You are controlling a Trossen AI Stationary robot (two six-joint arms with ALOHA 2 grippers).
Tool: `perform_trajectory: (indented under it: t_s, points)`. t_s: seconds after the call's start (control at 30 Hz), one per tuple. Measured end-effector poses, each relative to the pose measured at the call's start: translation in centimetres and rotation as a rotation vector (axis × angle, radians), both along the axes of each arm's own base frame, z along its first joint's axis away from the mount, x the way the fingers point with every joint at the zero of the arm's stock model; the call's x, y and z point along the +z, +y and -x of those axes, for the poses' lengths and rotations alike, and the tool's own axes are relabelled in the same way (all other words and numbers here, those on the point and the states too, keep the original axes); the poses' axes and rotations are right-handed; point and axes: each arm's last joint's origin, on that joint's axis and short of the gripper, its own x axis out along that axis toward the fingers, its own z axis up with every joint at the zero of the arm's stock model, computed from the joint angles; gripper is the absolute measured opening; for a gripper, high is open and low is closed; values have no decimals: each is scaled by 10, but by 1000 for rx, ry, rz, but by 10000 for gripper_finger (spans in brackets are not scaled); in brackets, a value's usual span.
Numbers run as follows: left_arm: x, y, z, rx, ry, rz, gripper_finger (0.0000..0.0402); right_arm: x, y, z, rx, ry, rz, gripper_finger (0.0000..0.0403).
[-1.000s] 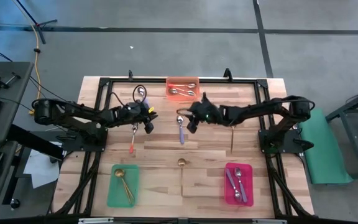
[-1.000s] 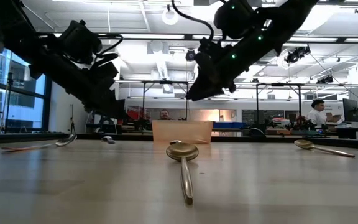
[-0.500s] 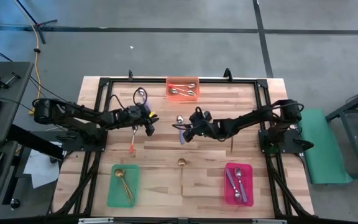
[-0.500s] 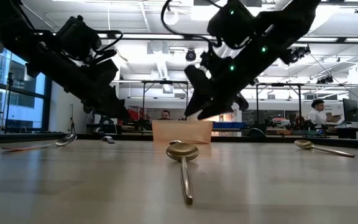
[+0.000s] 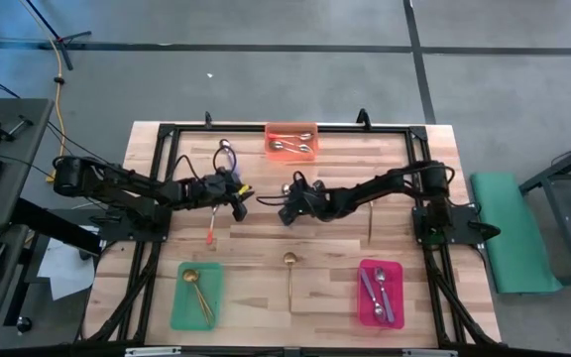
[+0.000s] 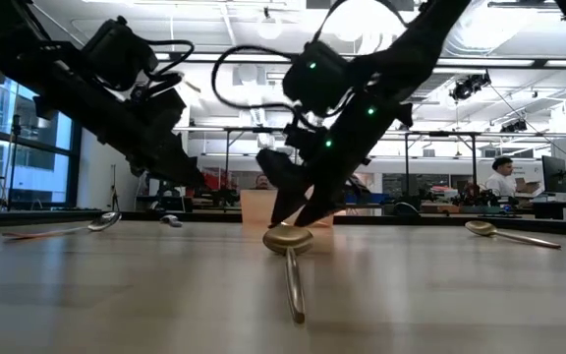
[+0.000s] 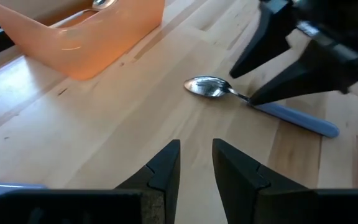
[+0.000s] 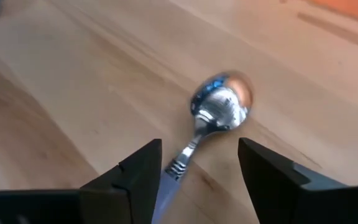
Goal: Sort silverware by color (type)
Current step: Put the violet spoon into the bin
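Now | right gripper (image 8: 197, 165) low at frame centre, fingers spread astride purple-handled spoon (image 5: 286, 201) flat on counter (image 5: 404, 248) | left gripper (image 7: 196, 163) nearby, fingers slightly parted, empty | advice: centre on the neck, touch down, then pinch.

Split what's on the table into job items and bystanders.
Job: purple-handled spoon between the open right tool fingers; orange-handled spoon; gold spoon; left tool, hovering open; orange tray, green tray, pink tray.
Bystanders: black frame.
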Motion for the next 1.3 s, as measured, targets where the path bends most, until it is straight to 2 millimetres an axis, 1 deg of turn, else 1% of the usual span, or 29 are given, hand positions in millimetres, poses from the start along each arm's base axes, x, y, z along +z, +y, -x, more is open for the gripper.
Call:
perform_trajectory:
  t_s: [0.13, 0.27, 0.53, 0.67, 0.77, 0.9, 0.97, 1.07, 1.13, 1.23, 1.3]
  points:
    - [1, -3, -1, -14, -8, -1, 85, -3, -5, -3, -26, 43, -17, 184]
    - [2, -5, -2, -24, -28, -5, 85, -4, -12, -2, -26, 54, -41, 159]
    - [4, -6, -3, -42, -34, -27, 85, -4, -22, 0, 13, 94, -59, 78]
    - [3, -6, -3, -45, -33, -28, 85, -4, -28, 0, 62, 98, -108, 33]
    - [3, -6, -3, -51, -31, -33, 85, 0, -32, 2, 96, 99, -120, 7]
    - [3, -6, -3, -52, -27, -32, 85, 14, -31, 8, 152, 121, -134, 6]
    - [3, -6, -3, -57, -23, -39, 85, 30, -31, 11, 171, 101, -125, 2]
    - [3, -6, -3, -61, -17, -46, 85, 52, -29, 22, 171, 120, -125, 1]
    - [3, -6, -3, -61, -16, -46, 85, 65, -24, 32, 167, 153, -129, 0]
    - [3, -6, -3, -66, -15, -44, 85, 93, -9, 47, 174, 134, -151, 0]
    - [3, -6, -3, -72, -14, -48, 85, 108, 2, 58, 177, 140, -171, 0]
